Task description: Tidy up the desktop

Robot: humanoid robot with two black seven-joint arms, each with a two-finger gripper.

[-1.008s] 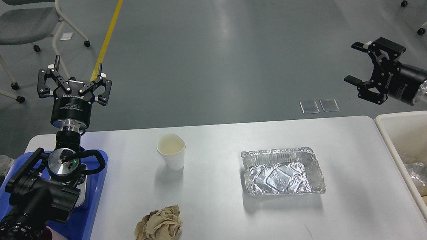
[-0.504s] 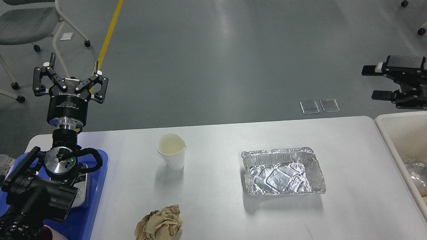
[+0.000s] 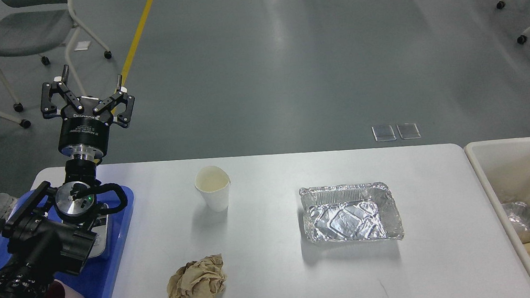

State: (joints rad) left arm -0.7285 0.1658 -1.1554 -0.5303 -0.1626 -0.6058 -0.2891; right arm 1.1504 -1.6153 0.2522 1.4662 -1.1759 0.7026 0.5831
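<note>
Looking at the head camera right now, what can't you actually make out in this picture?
- Right gripper: out of the head view, past the right edge.
- Blue tray: the left arm covers most of it, so its contents are unclear.
- Cream bin: cut off by the right and bottom edges; only some foil and brown paper show inside.
- Paper cup: whether the pale inside is liquid or bare wall cannot be told.
- Left gripper: open, holding nothing.
</note>
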